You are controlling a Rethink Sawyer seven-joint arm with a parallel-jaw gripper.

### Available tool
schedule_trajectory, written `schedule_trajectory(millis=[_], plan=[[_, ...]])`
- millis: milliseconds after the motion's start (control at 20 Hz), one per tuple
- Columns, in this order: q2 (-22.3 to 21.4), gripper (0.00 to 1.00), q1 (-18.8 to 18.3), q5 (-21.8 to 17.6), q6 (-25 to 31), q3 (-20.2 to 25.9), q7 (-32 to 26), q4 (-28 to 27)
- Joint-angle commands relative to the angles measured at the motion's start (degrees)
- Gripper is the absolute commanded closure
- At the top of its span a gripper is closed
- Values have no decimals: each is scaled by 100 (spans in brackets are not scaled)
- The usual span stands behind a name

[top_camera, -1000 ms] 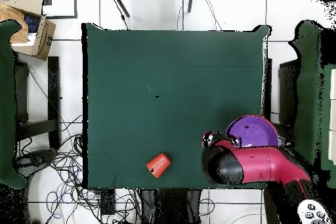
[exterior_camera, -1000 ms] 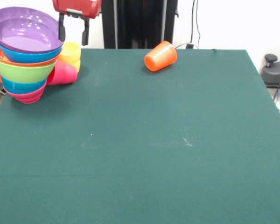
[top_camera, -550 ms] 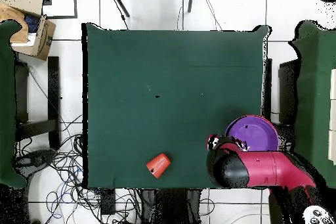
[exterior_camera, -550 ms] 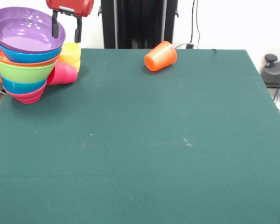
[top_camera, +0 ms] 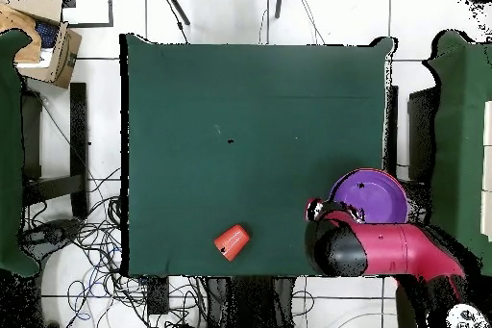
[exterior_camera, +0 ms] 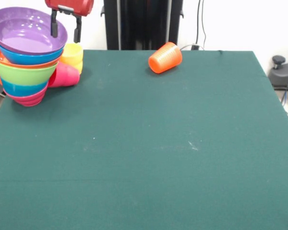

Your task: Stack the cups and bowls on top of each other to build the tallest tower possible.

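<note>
A: Where does the gripper (exterior_camera: 65, 29) sit?
B: At the upper left of the front view, hanging from the red arm (top_camera: 404, 249). Its two dark fingers (exterior_camera: 54, 28) stand apart with nothing between them. One finger crosses the right rim of the purple bowl (exterior_camera: 24, 32) as seen from here; the other hangs just right of that rim, above the yellow cup (exterior_camera: 73, 54).

A: And the tower (exterior_camera: 25, 57)?
B: At the left edge of the front view. The bowls are nested: purple on top, then blue, an orange rim showing at the left, lime green, another blue, and magenta at the bottom on the green table (exterior_camera: 149, 158).

A: The cups?
B: The yellow one stands just right of the pile, with the red-pink cup (exterior_camera: 65, 75) lying in front of it against the bowls. The orange cup (exterior_camera: 165, 57) lies on its side well apart, near the top edge of the cloth at centre.

A: What does the overhead view add?
B: The purple bowl shows at the lower right, the arm covering its lower edge, and the orange cup lies at lower centre.
</note>
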Motion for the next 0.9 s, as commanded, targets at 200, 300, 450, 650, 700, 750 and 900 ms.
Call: schedule_trajectory(millis=[200, 300, 450, 650, 700, 750, 900], plan=[[-321, 0, -187, 447, 281, 324, -167, 265], [-494, 0, -298, 615, 393, 447, -345, 372], [-753, 0, -469, 899, 567, 642, -582, 516], [-931, 0, -535, 1114, 700, 778, -671, 597], [-948, 0, -524, 1139, 724, 785, -664, 597], [-978, 0, -500, 1193, 756, 803, -642, 596], [-982, 0, -307, 1249, 833, 744, -468, 520]])
